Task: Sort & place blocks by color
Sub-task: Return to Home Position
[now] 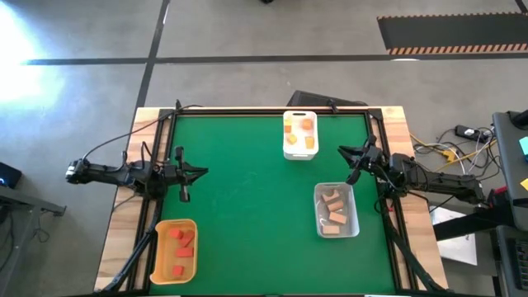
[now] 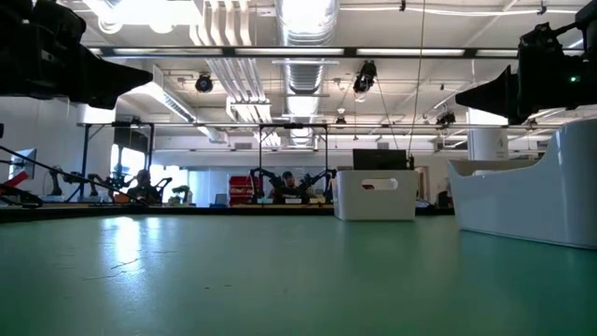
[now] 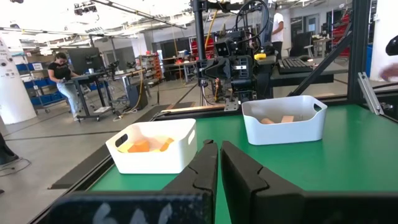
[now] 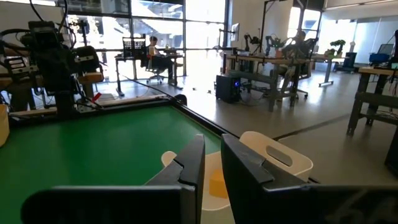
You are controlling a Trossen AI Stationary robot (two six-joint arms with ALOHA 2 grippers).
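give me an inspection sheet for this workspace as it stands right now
surface: green table, no loose blocks on it
job's things: orange-yellow blocks in white tray; tan blocks in clear tray; red blocks in yellow tray
clutter: nothing seen
grippers: left gripper near the table's left edge, jaws shut, empty; right gripper near the right edge, jaws shut, empty
cables: cables lie on the floor right of the table
surroundings: open lab; a person at a desk beyond the table
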